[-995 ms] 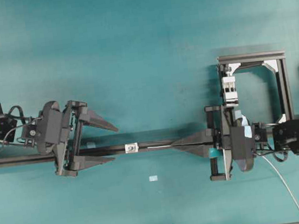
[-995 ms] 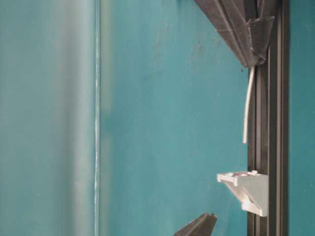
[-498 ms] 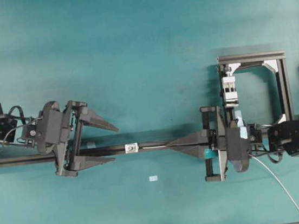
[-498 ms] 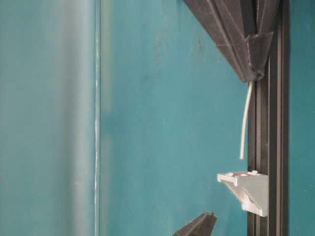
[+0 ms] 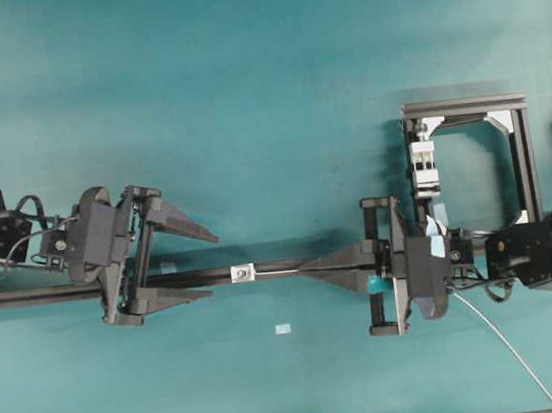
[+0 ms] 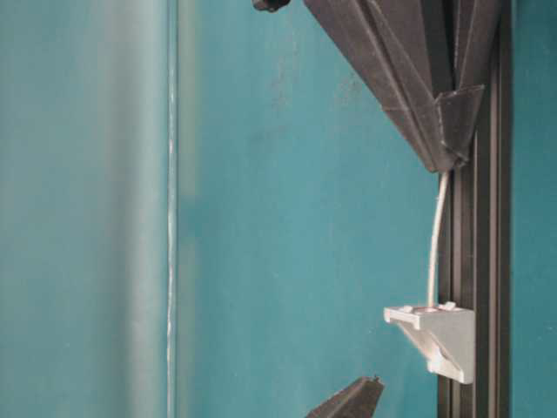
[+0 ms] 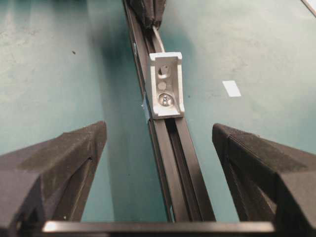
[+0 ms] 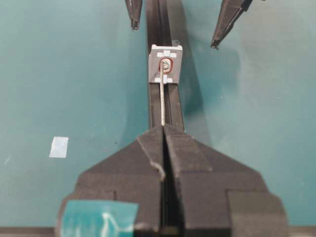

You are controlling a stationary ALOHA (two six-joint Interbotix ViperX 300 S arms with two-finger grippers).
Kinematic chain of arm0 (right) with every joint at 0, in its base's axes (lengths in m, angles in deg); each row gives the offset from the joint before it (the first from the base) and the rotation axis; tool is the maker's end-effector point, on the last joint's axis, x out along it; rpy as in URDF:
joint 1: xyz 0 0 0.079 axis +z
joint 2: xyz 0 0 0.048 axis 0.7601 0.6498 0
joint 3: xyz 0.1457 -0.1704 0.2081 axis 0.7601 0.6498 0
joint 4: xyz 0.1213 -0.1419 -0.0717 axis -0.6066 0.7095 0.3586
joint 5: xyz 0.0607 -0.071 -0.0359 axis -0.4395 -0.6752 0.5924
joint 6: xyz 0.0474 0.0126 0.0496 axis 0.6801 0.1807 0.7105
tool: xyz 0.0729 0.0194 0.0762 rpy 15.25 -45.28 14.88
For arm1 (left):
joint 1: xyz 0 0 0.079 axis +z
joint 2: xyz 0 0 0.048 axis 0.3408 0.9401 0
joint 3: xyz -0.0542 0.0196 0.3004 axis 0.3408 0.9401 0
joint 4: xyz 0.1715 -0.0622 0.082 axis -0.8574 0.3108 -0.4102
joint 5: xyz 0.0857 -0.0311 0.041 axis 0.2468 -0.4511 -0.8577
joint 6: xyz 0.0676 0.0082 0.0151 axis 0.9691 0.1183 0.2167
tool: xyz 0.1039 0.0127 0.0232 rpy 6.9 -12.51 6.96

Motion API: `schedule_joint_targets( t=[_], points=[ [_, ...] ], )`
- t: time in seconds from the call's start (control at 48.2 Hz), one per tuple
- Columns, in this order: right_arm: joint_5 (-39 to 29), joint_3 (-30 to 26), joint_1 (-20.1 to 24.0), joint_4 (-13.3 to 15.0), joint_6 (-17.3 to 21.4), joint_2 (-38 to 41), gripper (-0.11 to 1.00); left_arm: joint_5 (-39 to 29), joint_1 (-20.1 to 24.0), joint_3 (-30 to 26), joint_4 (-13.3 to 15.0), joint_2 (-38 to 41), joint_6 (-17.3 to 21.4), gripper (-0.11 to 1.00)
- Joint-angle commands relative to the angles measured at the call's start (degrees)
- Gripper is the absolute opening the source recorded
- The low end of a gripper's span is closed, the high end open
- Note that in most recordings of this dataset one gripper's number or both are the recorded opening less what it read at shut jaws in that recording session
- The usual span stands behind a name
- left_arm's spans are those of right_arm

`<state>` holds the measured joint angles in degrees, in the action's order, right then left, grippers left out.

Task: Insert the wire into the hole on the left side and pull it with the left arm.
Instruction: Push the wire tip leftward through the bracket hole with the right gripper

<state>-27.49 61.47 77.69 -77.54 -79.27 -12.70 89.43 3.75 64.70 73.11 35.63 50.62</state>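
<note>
The thin whitish wire (image 8: 162, 103) sticks out of my right gripper (image 8: 163, 127), which is shut on it. Its tip meets the dark hole (image 8: 166, 65) in the small silver fitting (image 5: 243, 272) on the black rail (image 5: 293, 263). In the table-level view the wire (image 6: 433, 244) reaches the fitting's (image 6: 435, 335) face. In the left wrist view no wire shows on the near side of the fitting (image 7: 165, 91). My left gripper (image 5: 214, 265) stands open astride the rail just left of the fitting, its fingers (image 7: 64, 158) well apart.
A black frame (image 5: 465, 108) with a white ribbed clamp block (image 5: 423, 168) stands behind the right arm. A pale tape rectangle (image 5: 283, 329) lies in front of the rail. The wire's slack (image 5: 504, 340) trails to the front right.
My right gripper has slid left along the rail with the wire, whose tip went from short of the fitting to touching it. The left gripper has not moved.
</note>
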Motion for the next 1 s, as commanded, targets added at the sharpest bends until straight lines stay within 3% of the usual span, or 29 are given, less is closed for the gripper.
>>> schedule_joint_targets(
  t=[0.0,0.85,0.974],
  points=[
    [-0.4,-0.5,-0.5,0.0,-0.1,-0.7,0.04,0.3,-0.2,-0.5,-0.1,-0.6,0.1,0.78],
    [-0.8,-2.0,-1.6,0.0,-0.4,-0.7,0.04,0.2,-0.2,-0.4,-0.1,-0.6,0.1,0.78],
    [-0.8,-2.4,-1.8,1.2,-0.7,-0.6,0.04,0.2,-0.3,-0.4,-0.1,-0.6,0.1,0.78]
  ],
)
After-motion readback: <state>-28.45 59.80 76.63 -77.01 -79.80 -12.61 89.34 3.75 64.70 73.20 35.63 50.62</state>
